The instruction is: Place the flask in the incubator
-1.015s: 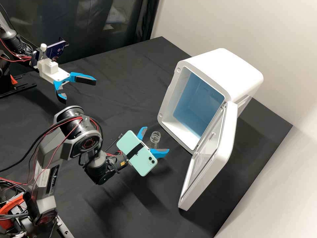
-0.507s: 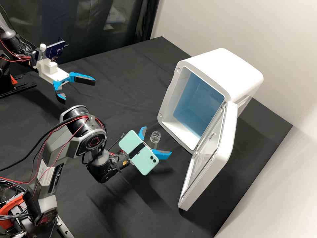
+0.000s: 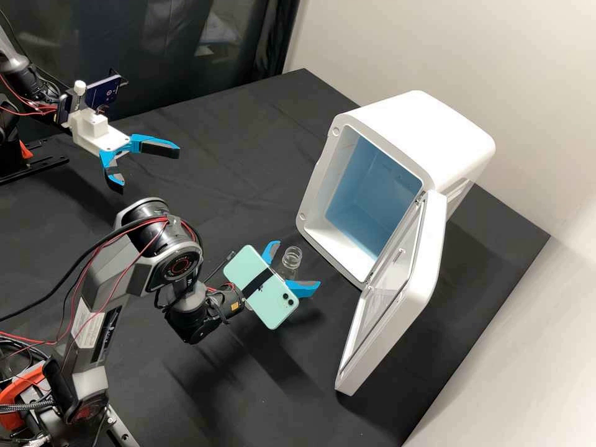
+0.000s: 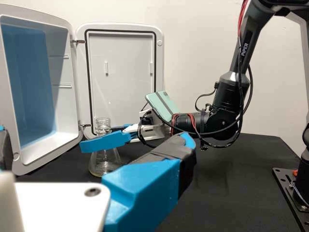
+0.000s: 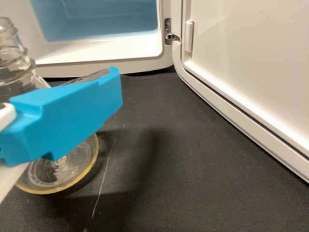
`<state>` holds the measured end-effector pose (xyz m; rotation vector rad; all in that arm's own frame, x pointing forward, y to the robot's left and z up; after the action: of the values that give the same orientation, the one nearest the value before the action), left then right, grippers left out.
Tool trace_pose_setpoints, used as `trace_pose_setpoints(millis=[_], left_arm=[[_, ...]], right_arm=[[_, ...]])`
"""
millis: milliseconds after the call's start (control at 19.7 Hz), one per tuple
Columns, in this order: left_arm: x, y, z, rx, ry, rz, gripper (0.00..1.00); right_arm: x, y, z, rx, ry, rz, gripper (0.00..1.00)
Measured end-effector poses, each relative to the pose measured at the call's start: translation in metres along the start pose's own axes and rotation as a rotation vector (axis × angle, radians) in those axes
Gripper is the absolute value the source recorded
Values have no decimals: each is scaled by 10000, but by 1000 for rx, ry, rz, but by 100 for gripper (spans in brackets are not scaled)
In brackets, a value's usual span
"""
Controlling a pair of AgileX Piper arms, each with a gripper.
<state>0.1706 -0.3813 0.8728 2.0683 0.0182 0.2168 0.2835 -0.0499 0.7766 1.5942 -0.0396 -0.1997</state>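
From high up, the flask [image 3: 292, 256] stands on the counter [image 3: 248, 155] by the open incubator [image 3: 434, 133], between my wide-open right jaws, which hold nothing. My left jaws, far off, are open and empty too. I think a crooked squeeze could knock the flask over. My left wrist view shows it clear, thin on top and wide below, and my right wrist view shows one finger [image 5: 63, 116] just beside its round bottom.

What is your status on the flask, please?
Left gripper open, well back. Right gripper open, straddling flask. Flask upright on bench before incubator; door open, nothing blocking.
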Motion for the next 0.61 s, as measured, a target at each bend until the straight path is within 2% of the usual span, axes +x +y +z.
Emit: trace_pose_setpoints(millis=[101, 507, 609], left_arm=[[-1, 1, -3, 0, 2, 0, 100], [-4, 9, 2, 3, 0, 4, 100], [-4, 9, 2, 3, 0, 4, 100]], right_arm=[[3, 5, 1, 6, -8, 10, 0], [60, -44, 44, 7, -22, -1, 0], [98, -62, 44, -2, -22, 4, 0]])
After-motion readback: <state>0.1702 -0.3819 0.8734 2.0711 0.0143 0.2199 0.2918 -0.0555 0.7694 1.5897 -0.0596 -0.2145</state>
